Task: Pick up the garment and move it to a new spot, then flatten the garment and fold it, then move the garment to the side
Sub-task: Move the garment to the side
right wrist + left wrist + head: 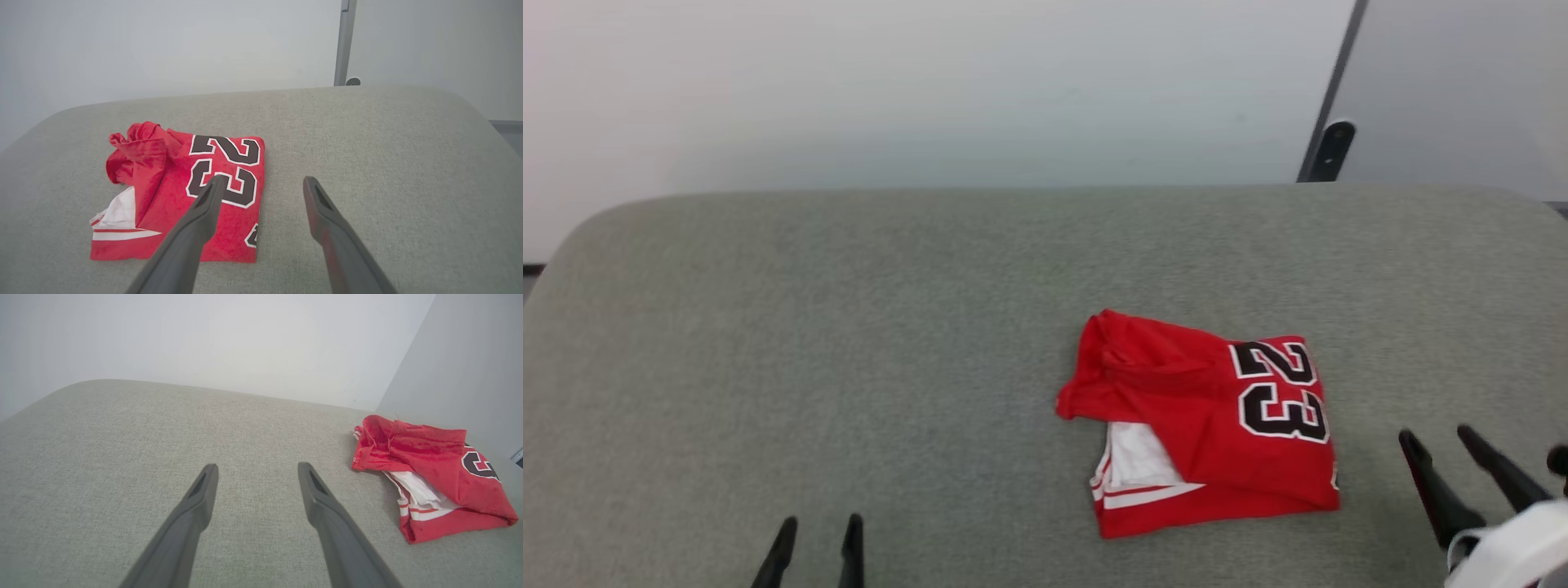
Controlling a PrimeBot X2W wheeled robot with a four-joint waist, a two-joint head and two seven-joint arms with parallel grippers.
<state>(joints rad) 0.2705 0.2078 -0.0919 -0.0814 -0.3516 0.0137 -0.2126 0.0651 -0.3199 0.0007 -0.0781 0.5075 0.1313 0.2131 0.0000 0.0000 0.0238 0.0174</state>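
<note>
**Folded red "23" jersey waits on the padded top, both grippers empty**

The red jersey (1209,425) lies in a loose folded bundle on the grey padded surface (849,327). It looks light, soft and limp, so its layers will likely slide apart unless they are pinched together through the thick red edge on the jersey's right side, not at the rumpled left end. The right gripper (1433,434) is angled toward the jersey from just beside its right edge, fingers spread and holding nothing. The left gripper (821,523) is low and well apart to the jersey's left, fingers parted and also empty.
</note>
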